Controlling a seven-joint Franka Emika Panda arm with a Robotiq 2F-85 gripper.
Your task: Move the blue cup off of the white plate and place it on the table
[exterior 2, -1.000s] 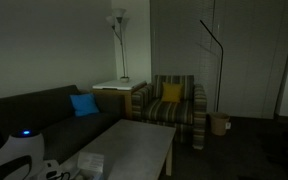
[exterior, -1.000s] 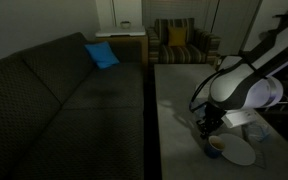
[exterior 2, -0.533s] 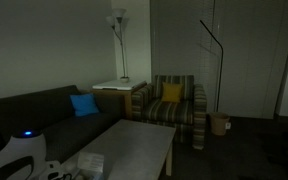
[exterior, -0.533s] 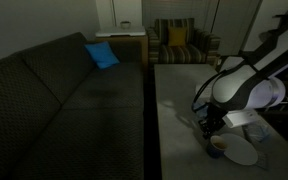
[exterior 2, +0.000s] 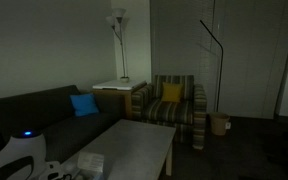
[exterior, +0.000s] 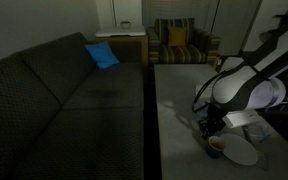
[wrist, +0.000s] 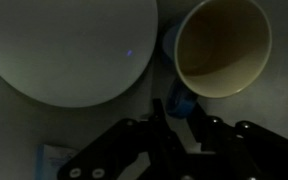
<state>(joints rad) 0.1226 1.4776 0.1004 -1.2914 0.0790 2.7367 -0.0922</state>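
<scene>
In the wrist view the blue cup, tan inside, stands on the grey table right beside the white plate, near its rim. My gripper is directly over the cup's blue handle, with a finger on each side of it. In an exterior view the gripper hangs low at the table's near end, just above the cup, with the plate next to it. The arm hides none of the plate.
A pale blue-white boxy object lies beyond the plate and shows in an exterior view. A dark patterned sofa runs along the table's side. A striped armchair stands past its far end.
</scene>
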